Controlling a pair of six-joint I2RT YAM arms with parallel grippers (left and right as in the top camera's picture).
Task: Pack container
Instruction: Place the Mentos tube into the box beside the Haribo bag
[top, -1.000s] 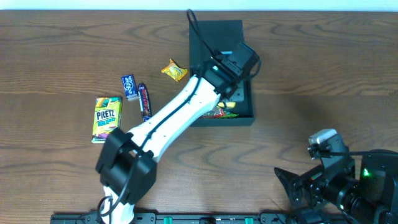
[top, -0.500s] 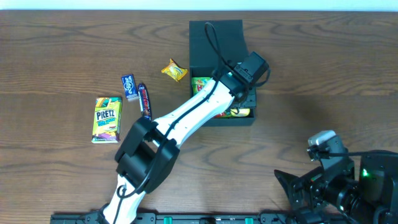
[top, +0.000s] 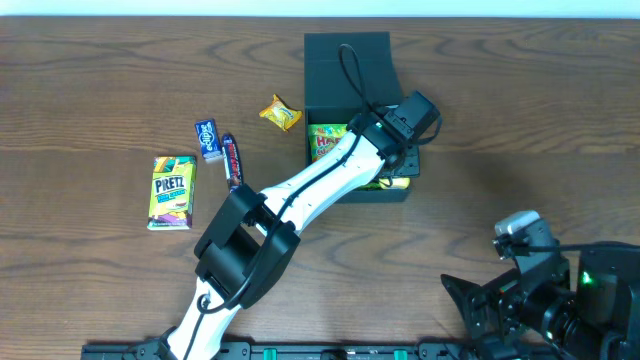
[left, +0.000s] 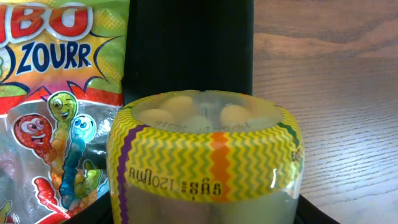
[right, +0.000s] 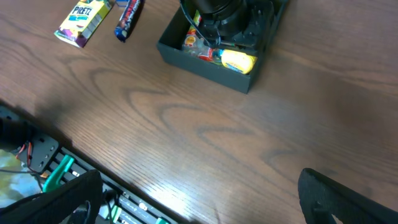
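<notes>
Overhead, the container (top: 372, 195) sits on the far middle of the wooden table (top: 520, 130). It is open, and its flat lid (top: 347, 58) is folded back on the far side. The left arm reaches diagonally across the table into the container's right half. There the left gripper (top: 398, 168) is closed around a small cup (top: 393, 183) with a yellow zigzag wrapper, down at the near right corner inside the walls.

The left wrist view shows the cup's clear top and pale contents close up. A bright bag of sour gummy worms (left: 43, 124) lies just to the left of the cup, and the container's dark wall rises behind both.

Left of the container, a yellow candy wrapper (top: 280, 113) lies nearest it. Farther left lie a small blue packet (top: 208, 139), a dark snack bar (top: 232, 162) and a green-yellow Pretz box (top: 172, 190), all on bare wood.

The right gripper (right: 199, 186) waits at the near right edge, well apart from the container, with its jaws spread wide and nothing between them.
</notes>
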